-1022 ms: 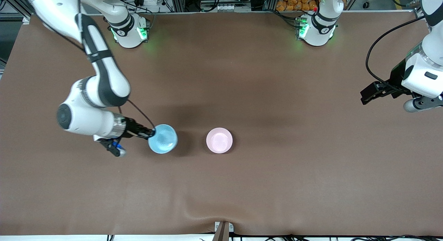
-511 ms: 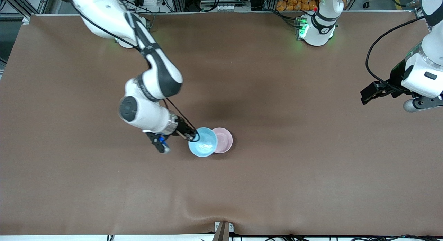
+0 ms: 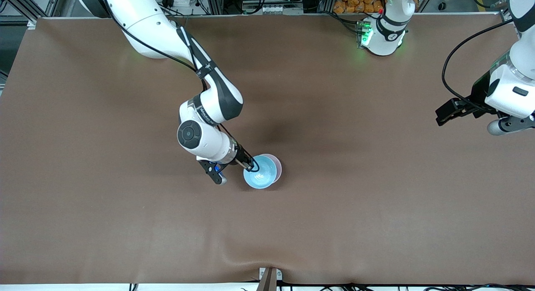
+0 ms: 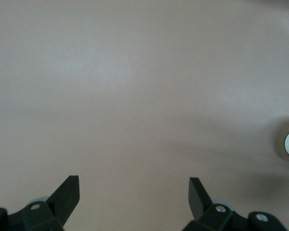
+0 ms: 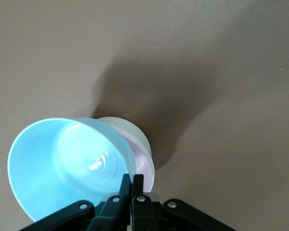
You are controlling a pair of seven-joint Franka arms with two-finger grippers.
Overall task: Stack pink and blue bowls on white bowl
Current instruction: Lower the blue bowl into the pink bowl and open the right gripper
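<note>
**Inspector A:** Status of the stack?

**Inspector B:** Partly done, in my judgement. The right hand (image 3: 252,165) is clamped on the rim of the blue bowl (image 3: 261,177) and holds it in the air, tilted, over the pink bowl (image 3: 276,162), near the middle of the worktop (image 3: 376,207). Only a crescent of pink shows past the blue rim. The blue bowl is not yet seated or released.

**Inspector A:** And the white bowl?

**Inspector B:** The right wrist view shows a whitish wall just beneath the pink rim; I cannot confirm it is the white bowl.

**Inspector A:** The other arm?

**Inspector B:** The left hand (image 4: 134,195) waits over the left arm's end of the worktop, fingers apart, holding nothing.

**Inspector A:** Condition of the blue bowl?

**Inspector B:** Plain, glossy, pale sky blue, empty, with faint rings at its base.
</note>
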